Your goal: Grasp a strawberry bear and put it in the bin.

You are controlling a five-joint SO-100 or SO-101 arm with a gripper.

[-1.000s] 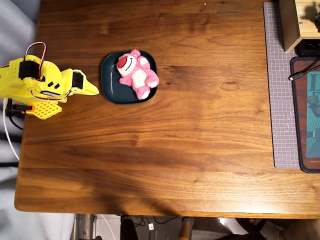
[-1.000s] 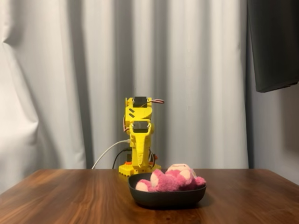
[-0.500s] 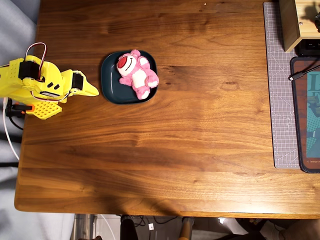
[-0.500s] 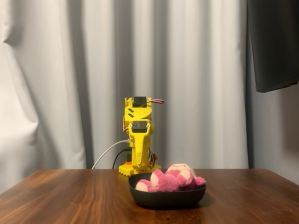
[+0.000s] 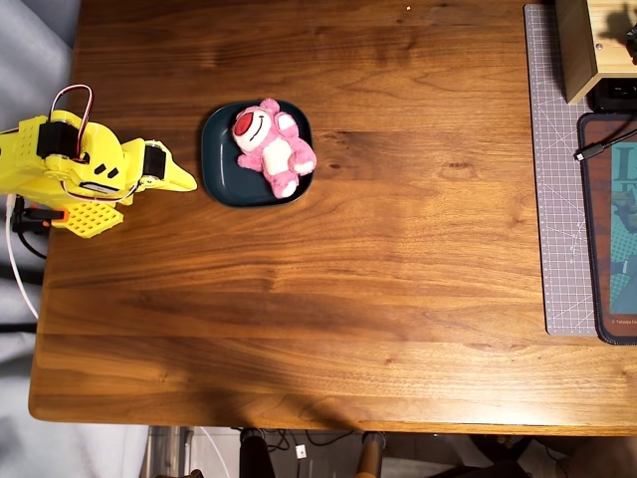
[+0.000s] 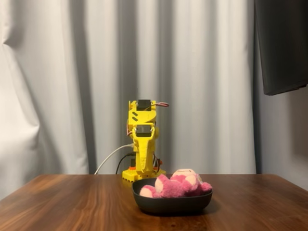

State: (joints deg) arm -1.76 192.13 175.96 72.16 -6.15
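Bear in the bin, arm folded back beside it

In the overhead view the bear (image 5: 272,145) lies on its back inside the bin (image 5: 221,169), head toward the top-left and feet toward the bottom-right, one foot reaching over the rim; the gripper (image 5: 179,175) sits just left of the bin, its tip pointing at the rim, apart from both. The jaws look drawn together with nothing between them (the fixed view shows the arm (image 6: 142,139) tucked upright behind the bin and hides the fingertips). Judged from how things lie, the placing looks done. Any further reach would go rightward across the table (image 5: 348,289), meeting the bear's long axis at a slant.
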